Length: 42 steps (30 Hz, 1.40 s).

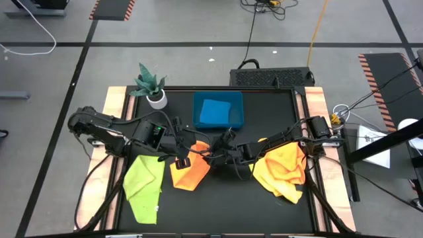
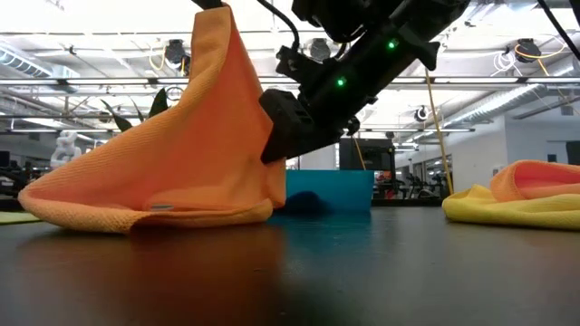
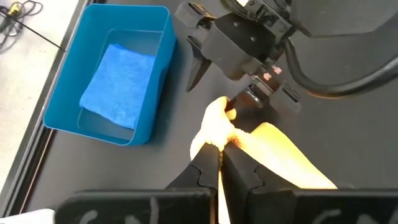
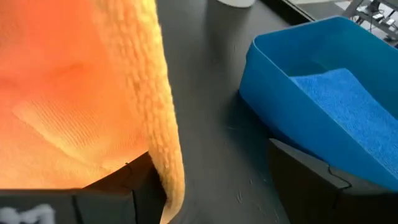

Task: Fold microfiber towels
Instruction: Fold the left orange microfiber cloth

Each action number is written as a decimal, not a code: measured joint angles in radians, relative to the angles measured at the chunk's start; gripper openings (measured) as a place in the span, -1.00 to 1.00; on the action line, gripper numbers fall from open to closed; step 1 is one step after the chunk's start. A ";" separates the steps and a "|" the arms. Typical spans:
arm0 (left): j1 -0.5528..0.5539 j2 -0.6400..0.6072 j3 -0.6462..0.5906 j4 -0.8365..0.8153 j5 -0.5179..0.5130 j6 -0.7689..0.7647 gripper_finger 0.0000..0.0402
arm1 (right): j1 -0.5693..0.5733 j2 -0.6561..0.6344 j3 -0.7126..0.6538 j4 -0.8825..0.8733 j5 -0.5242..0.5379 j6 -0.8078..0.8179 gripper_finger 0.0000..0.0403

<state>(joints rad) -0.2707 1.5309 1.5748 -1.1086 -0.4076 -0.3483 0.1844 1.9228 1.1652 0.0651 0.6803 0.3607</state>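
At table centre, left gripper (image 3: 219,163) pinched orange towel (image 1: 190,173) corner; right gripper (image 1: 221,147) gaped wide beside it. Your risk: fabric slips, fold collapses.

Black table (image 1: 225,192): 4 towels (image 1: 281,168), blue tray (image 1: 234,109), potted plant (image 1: 151,86).

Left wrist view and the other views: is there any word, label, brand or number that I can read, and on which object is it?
No text can be read in any view.
Left gripper, shut on the orange towel: pale marks on its body, cut off and blurred, unreadable.
Right gripper: white marks on its body, partly cropped, unreadable.
Blue tray and towels: no print visible.
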 joint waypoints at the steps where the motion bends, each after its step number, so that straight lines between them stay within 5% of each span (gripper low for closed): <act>1: -0.001 -0.003 0.000 -0.002 0.007 0.003 -0.98 | 0.000 0.000 0.000 -0.017 0.000 0.010 0.23; 13: -0.013 -0.008 0.001 -0.024 0.017 -0.001 -0.97 | 0.015 0.000 0.000 -0.155 -0.004 0.072 0.18; 27: -0.013 -0.008 0.001 -0.069 0.018 -0.015 -0.93 | 0.034 0.000 0.000 -0.182 -0.004 0.062 -0.40; 37: -0.013 -0.008 0.001 -0.081 0.025 -0.017 -0.97 | 0.039 0.000 0.000 -0.209 -0.004 0.044 -0.63; 42: -0.020 -0.008 0.001 -0.125 0.036 -0.020 -0.92 | 0.061 -0.022 0.000 -0.221 -0.005 -0.013 -0.94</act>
<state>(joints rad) -0.2903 1.5230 1.5761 -1.2336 -0.3719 -0.3686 0.2458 1.9004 1.1648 -0.1556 0.6757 0.3479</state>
